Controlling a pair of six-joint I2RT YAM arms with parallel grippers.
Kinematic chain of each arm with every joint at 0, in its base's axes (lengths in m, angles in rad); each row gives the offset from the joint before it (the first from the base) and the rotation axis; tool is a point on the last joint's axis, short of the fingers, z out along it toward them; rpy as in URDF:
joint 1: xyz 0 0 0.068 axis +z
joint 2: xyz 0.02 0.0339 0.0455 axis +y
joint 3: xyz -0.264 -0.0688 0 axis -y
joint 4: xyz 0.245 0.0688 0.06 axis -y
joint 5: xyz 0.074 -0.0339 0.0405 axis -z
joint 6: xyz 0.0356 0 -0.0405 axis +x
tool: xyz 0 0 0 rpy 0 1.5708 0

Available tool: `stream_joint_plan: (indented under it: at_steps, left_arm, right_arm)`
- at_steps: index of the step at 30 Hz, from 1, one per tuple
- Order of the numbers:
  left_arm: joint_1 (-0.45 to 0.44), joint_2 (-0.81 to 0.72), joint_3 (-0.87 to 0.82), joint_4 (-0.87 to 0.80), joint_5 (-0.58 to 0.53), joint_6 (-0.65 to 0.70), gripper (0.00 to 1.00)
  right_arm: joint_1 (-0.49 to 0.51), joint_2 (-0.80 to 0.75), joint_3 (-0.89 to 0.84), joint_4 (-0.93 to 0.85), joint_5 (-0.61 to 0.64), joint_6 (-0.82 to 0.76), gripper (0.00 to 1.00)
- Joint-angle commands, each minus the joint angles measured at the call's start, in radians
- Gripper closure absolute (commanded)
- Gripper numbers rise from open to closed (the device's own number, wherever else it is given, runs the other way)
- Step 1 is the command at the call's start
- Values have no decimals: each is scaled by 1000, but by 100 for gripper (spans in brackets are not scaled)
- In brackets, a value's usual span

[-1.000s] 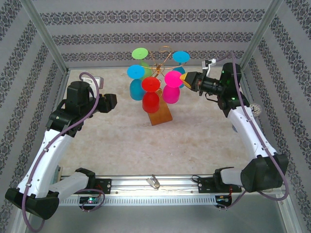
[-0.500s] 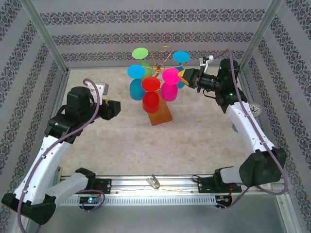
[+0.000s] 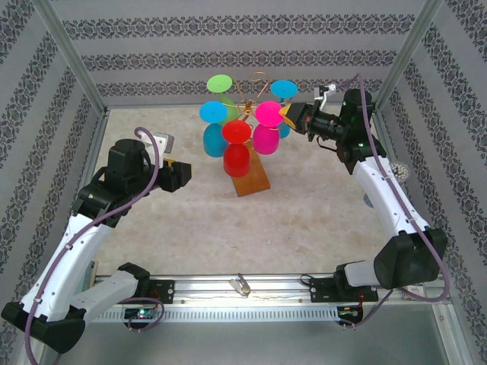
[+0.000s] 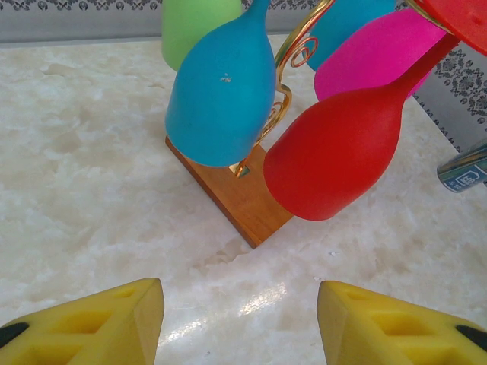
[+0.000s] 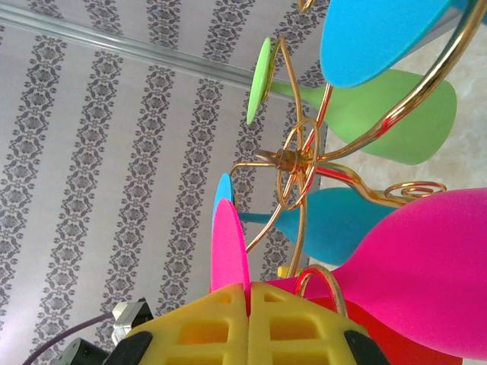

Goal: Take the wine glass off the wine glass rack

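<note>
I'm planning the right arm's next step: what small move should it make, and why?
Probably draw the pink wine glass outward along the rack's wire arm. The right gripper looks shut on its foot, and the glass hangs upside down from the rack.

**Crowded rack (image 4: 247, 201), open surface (image 3: 304, 220) before it**
The surface lies bare from the arm bases up to the rack's wooden foot, so the wide-spread left claw (image 4: 237, 304) has a free path low along it. Higher up, the blue glass (image 4: 221, 91) and red glass (image 4: 335, 160) hang close together with gold wire (image 4: 283, 91) between them, leaving only narrow gaps. On the rack's right side, the right claw (image 5: 249, 304) is pinched onto the pink glass (image 5: 426, 266).
</note>
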Motion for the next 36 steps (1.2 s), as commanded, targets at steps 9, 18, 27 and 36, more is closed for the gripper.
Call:
stream_joint_plan:
  at_steps: [9,18,27,36]
  left_arm:
    - [-25,-44,-18,-5,-20,17,44]
    - [-39,-48,-21,-7,-37,15,44]
    - [-46,-48,-19,-8,-52,14,43]
    - [-64,-45,-2,-46,-64,7,43]
  right_arm:
    - [-41,4,17,61,50,58,100]
    - [-65,15,9,80,58,88,100]
    - [-114,-10,-28,81,52,88,100]
    - [-194,-91,-127,58,17,59,100]
